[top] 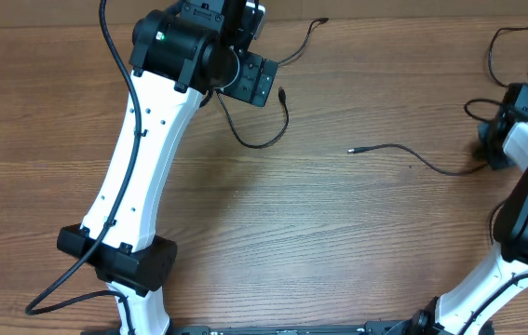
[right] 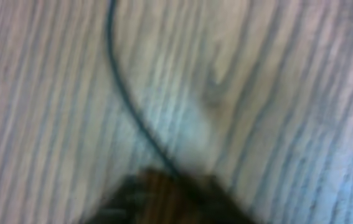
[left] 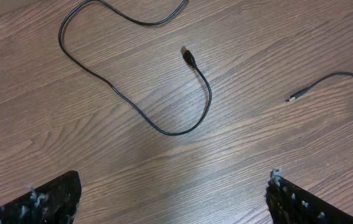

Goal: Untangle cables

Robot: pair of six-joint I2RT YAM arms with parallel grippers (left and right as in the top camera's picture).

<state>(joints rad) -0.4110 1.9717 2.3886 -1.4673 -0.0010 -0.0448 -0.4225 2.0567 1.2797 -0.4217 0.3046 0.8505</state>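
Several thin black cables lay apart on the wooden table [top: 273,242] in the overhead view: a looped cable [top: 254,146] near the far edge just beside the left arm's head, a second cable [top: 375,146] running from its free plug [top: 352,150] rightward to the right fingers [top: 496,149], and more strands [top: 490,56] at the far right. From the left wrist, the left fingers [left: 55,199] stood wide apart and empty, the looped cable lying beyond them. The right wrist view was blurred; a cable ran into the dark fingers, and I could not tell whether they gripped it.
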